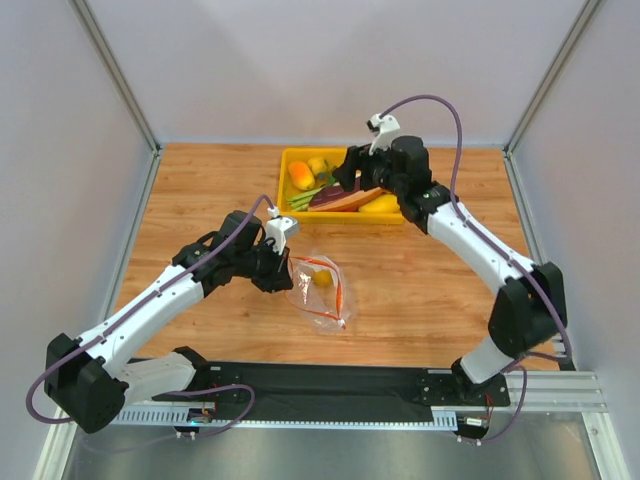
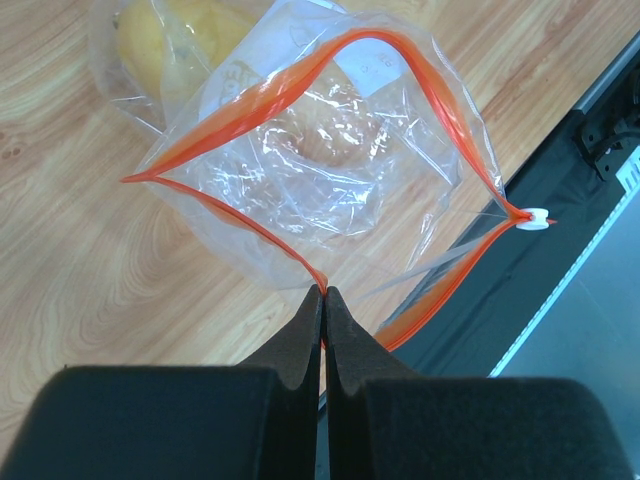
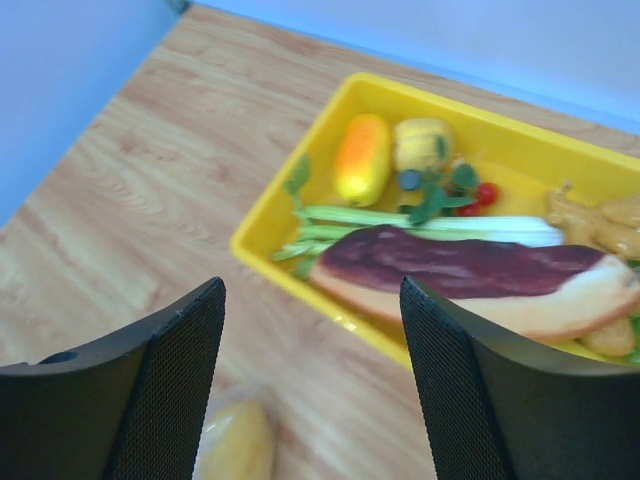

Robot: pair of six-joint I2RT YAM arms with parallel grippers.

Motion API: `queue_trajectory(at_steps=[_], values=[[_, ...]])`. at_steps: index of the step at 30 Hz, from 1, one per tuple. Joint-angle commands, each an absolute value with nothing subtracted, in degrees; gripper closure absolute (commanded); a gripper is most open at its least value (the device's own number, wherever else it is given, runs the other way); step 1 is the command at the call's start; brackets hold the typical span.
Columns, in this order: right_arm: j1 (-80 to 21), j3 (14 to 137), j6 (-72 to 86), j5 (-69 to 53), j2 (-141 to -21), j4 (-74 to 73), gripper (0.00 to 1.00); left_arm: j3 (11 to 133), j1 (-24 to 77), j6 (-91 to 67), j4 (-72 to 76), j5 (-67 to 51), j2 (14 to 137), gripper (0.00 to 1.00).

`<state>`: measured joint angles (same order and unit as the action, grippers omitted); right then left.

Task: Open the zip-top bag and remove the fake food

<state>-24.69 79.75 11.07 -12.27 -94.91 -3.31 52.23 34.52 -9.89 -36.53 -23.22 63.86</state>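
The right gripper hangs over the yellow tray, jaws wide apart and empty, while the bag is held up by its lip well apart from it, toward the near edge and to the left in the top view. The left gripper is the nearer one: its jaws are pressed together on the bag's red-orange strip, holding one lip of the mouth. The mouth gapes in a wide loop, with the white slider run to one end. From the left jaws the bag stretches straight away, and the one yellow fruit left inside sits at its far end, beyond the loop. The plastic is clear and crinkled, hanging from the left gripper. The meat slice lies in the tray, out of the bag. Reaching the fruit likely falls to the free right gripper, which would enter through the loop.
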Motion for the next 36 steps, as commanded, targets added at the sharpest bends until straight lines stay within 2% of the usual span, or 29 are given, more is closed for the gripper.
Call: queue_trajectory(at_steps=[1, 7, 13, 16, 23, 29, 36], values=[[-30.48, 73.41, 8.08, -9.67, -86.94, -4.22, 0.27, 53.7, 34.8, -9.05, -36.21, -23.2, 62.75, 1.0], [-40.58, 65.48, 8.26, -9.93, -74.9, -6.94, 0.26, 53.53, 34.8, -9.23, -36.04, -23.47, 62.49, 1.0], [-49.11, 61.8, 10.37, -9.84, -71.28, -11.25, 0.26, 53.26, 34.8, -9.32, -35.95, -23.2, 61.7, 1.0], [-50.97, 59.86, 12.3, -10.54, -70.75, -12.48, 0.27, 53.17, 34.8, -9.4, -35.86, -23.03, 61.17, 1.0], [-51.77, 51.69, 18.19, -21.43, -71.1, -7.48, 0.33, 53.0, 34.89, -9.58, -35.6, -23.55, 61.7, 1.0], [-52.47, 51.77, 19.33, -21.88, -73.65, -7.38, 0.36, 52.91, 35.33, -9.58, -35.6, -23.73, 62.23, 1.0], [-52.65, 53.61, 20.56, -17.85, -78.13, -8.79, 0.35, 52.73, 36.03, -9.49, -35.33, -23.99, 62.14, 1.0]])
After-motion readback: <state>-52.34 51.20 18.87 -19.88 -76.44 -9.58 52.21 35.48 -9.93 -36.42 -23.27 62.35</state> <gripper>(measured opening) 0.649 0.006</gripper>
